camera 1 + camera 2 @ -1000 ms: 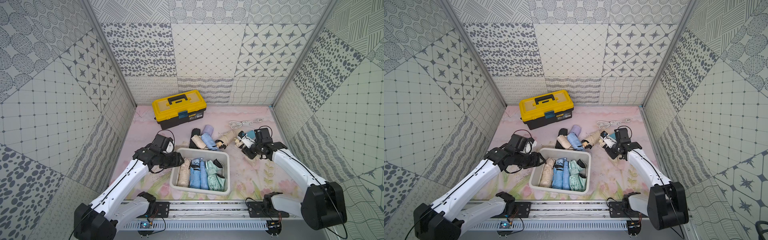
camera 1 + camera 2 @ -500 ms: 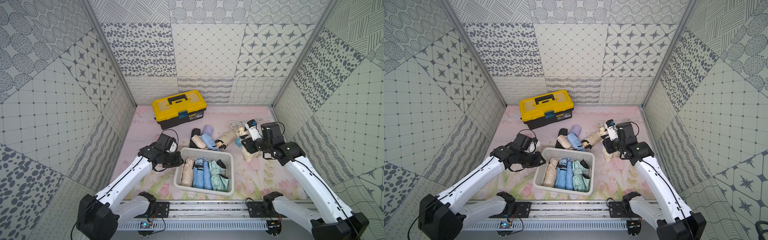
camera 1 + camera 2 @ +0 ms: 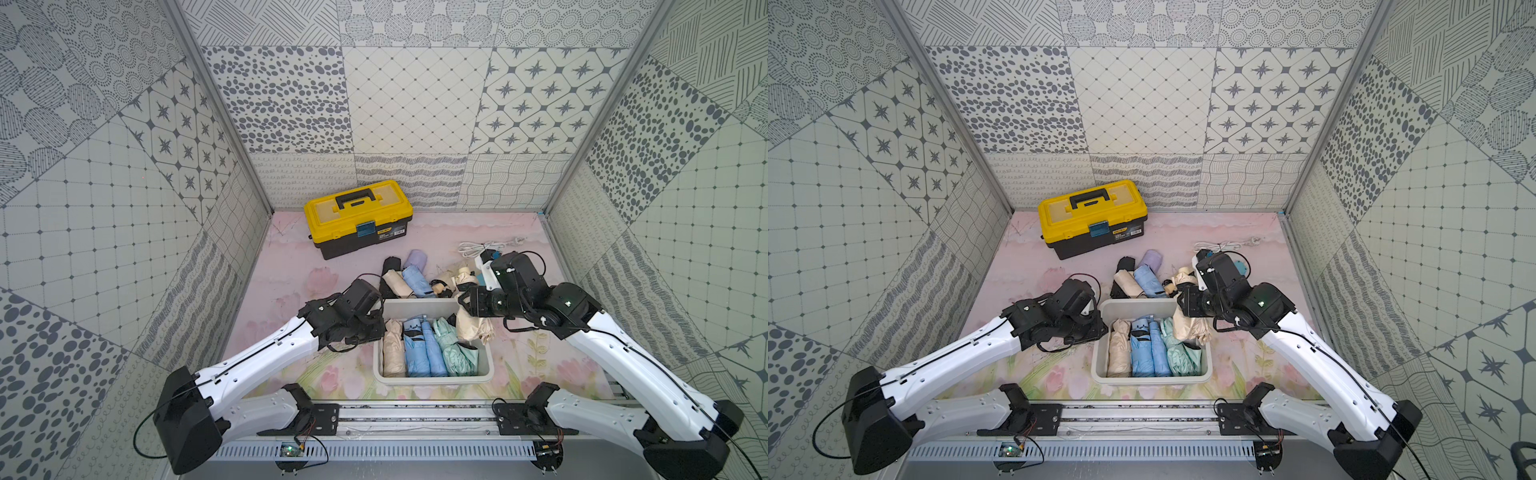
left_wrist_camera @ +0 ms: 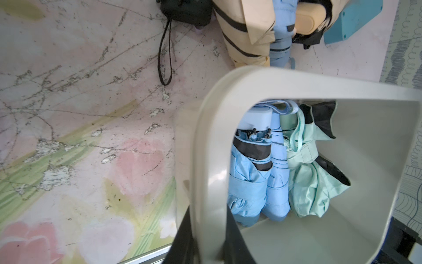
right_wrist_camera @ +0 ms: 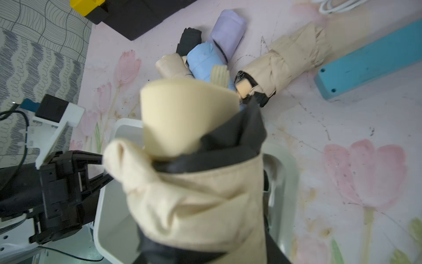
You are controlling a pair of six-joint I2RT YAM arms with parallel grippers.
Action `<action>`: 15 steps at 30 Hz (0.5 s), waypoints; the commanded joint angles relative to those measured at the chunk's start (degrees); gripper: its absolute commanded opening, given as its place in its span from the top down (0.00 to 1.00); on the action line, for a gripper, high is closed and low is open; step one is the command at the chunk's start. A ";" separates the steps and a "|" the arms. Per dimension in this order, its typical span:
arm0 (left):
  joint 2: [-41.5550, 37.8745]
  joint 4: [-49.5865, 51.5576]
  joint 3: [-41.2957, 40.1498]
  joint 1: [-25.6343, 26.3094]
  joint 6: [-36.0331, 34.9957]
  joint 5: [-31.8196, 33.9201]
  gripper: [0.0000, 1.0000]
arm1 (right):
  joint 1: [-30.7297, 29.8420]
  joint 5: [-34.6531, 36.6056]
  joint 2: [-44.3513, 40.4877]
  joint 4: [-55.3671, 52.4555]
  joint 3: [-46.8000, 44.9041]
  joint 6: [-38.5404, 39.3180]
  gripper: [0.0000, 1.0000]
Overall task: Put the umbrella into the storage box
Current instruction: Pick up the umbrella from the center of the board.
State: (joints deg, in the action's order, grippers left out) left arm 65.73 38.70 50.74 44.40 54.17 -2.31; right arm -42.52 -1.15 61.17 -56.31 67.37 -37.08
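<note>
The white storage box (image 3: 432,379) (image 3: 1150,379) stands front centre and holds a beige, two blue (image 4: 249,178) and a mint (image 4: 310,182) folded umbrella. My left gripper (image 3: 376,328) (image 3: 1098,326) (image 4: 210,246) is shut on the box's left rim (image 4: 212,137), one finger inside and one outside. My right gripper (image 3: 467,307) (image 3: 1185,305) (image 5: 205,246) is shut on a beige umbrella (image 3: 471,328) (image 3: 1190,328) (image 5: 196,194) with black lining. That umbrella hangs over the box's far right corner, its lower end inside the rim.
Several more folded umbrellas (image 3: 409,276) lie in a pile just behind the box. A yellow-and-black toolbox (image 3: 358,218) stands at the back left. A white cable (image 3: 486,247) and a teal block (image 5: 370,66) lie at the back right.
My right arm lifted the beige umbrella off the floor at the right and carried it left over the box corner. My left gripper shut on the box rim, and the box slid slightly right.
</note>
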 commanded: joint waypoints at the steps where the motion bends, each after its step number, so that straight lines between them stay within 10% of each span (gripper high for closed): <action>1: 1.75 -11.56 1.35 6.76 21.42 8.85 0.99 | -4.92 2.91 1.81 7.46 -0.42 -9.94 0.79; 6: 4.63 -11.50 3.32 10.79 25.93 11.39 0.95 | -10.45 3.44 6.28 14.42 -1.94 -14.25 0.78; 15: -0.17 -9.85 0.02 12.02 32.07 15.79 0.45 | -15.85 4.54 11.92 20.63 -5.42 -19.64 0.79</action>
State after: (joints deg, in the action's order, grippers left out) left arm 68.29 31.46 51.51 55.90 77.21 7.35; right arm -57.41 2.00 72.38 -42.39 63.13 -53.63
